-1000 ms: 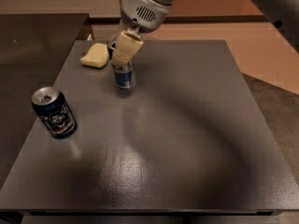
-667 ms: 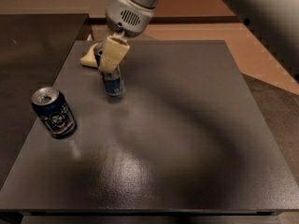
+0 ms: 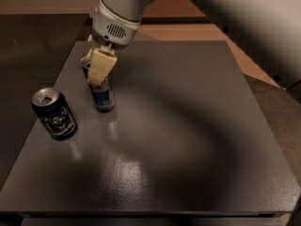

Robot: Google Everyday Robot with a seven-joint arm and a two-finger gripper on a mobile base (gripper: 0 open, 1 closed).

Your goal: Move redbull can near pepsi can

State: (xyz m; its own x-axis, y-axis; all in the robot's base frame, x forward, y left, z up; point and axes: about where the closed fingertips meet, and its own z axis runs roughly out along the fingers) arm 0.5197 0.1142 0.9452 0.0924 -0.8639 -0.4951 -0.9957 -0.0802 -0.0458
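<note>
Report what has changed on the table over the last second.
The gripper, its fingers closed around the redbull can, has carried the can left and toward the camera across the table. It is now much closer to the pepsi can, though a gap remains. The grip held throughout and nothing was released. The pepsi can stayed put near the table's left edge.
</note>
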